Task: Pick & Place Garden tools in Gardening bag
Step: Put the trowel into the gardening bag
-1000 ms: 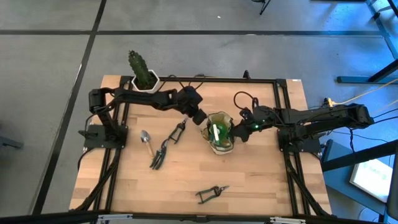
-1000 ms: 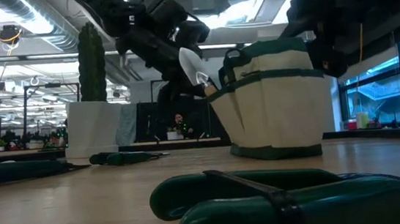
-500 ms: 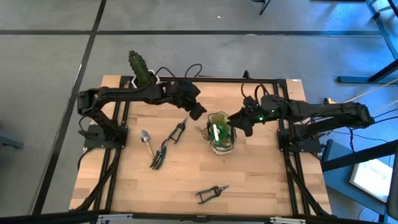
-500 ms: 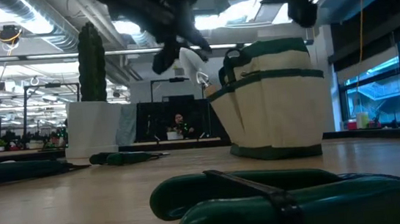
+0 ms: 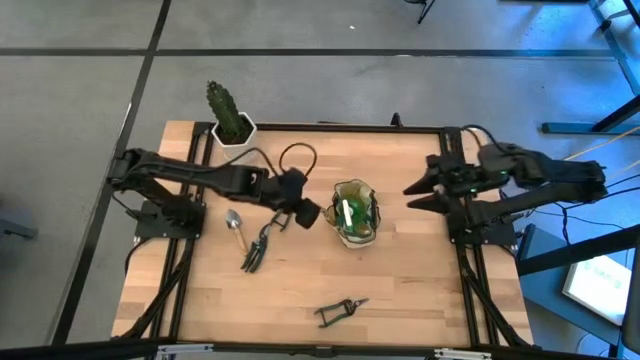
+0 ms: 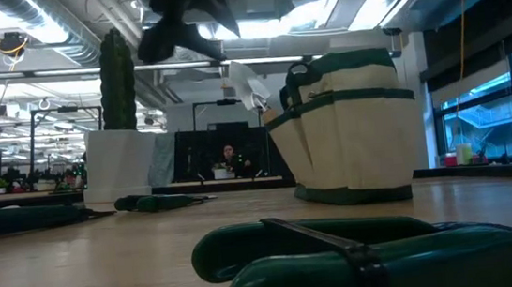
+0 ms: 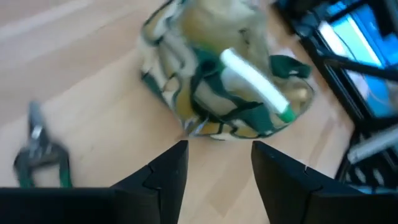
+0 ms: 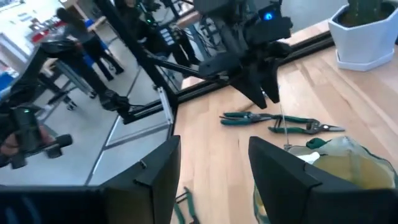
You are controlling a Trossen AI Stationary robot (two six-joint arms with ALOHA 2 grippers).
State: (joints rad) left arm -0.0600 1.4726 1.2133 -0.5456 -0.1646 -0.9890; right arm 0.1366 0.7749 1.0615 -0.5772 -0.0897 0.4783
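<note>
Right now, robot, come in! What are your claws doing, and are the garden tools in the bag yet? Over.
Left gripper open, empty, beside gardening bag. Right gripper open, empty, right of bag. Spray bottle in bag; shears, trowel on table. Nothing blocking.

Olive-and-tan gardening bag (image 5: 354,215), green cactus (image 5: 224,107), white pot (image 5: 235,135)

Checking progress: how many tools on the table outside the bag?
4: trowel, shears beside it, one tool by the left end effector, shears near the front edge. Others may be hidden in the bag.

Left pincer (image 5: 308,213) hovers just beside the gardening bag (image 5: 354,212).
</note>
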